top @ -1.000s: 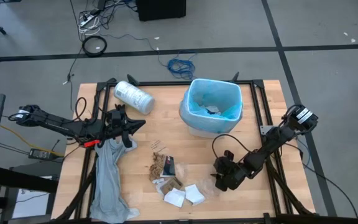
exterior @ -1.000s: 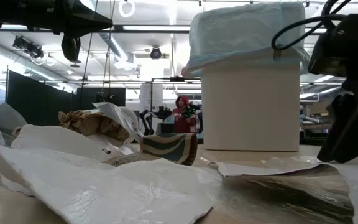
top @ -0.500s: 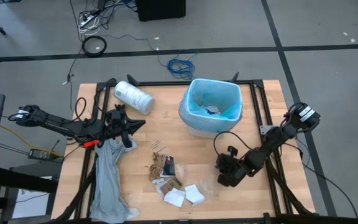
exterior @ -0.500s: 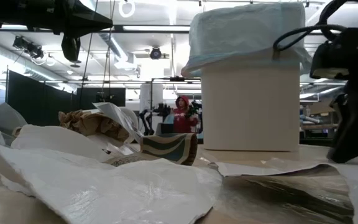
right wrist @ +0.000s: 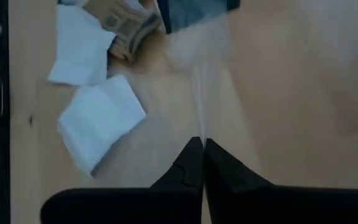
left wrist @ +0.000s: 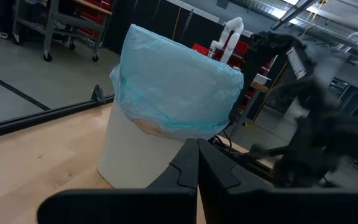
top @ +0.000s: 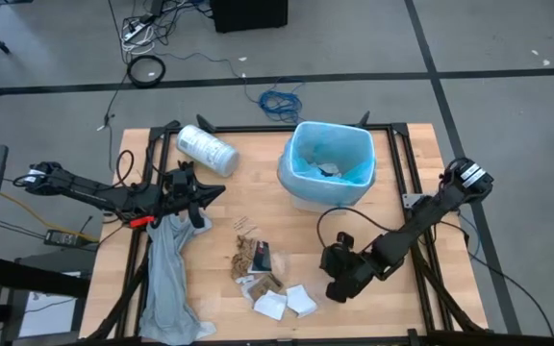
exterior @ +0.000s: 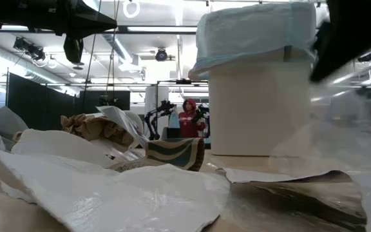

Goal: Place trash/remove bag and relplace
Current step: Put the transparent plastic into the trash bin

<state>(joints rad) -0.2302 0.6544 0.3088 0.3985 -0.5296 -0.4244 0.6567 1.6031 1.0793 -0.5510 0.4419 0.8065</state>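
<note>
A white bin lined with the light-blue bag stands at the far right of the table, with scraps inside. Trash lies near the front middle: brown wrappers and white papers. My right gripper hangs just right of the papers, shut on a piece of clear plastic film. My left gripper stays shut and level at the table's left, pointing toward the bin. A long grey cloth lies below it. My right gripper pinches the clear film between its two fingertips, slanting down from the table's right side. The film hangs below the fingers as a loose translucent sheet. Its lower part reaches down to the table top.
A white printed roll lies at the far left of the table. A dark packet sits beside the brown wrappers. A person shows in the room beyond the table in the low view. Bare wood lies between the scraps and the bin.
My right gripper has shut on the clear film and risen, shifting a little toward the table's left edge. The film has been drawn up off the table and now hangs in front of the bin in the low view, while its lower part stays down.
</note>
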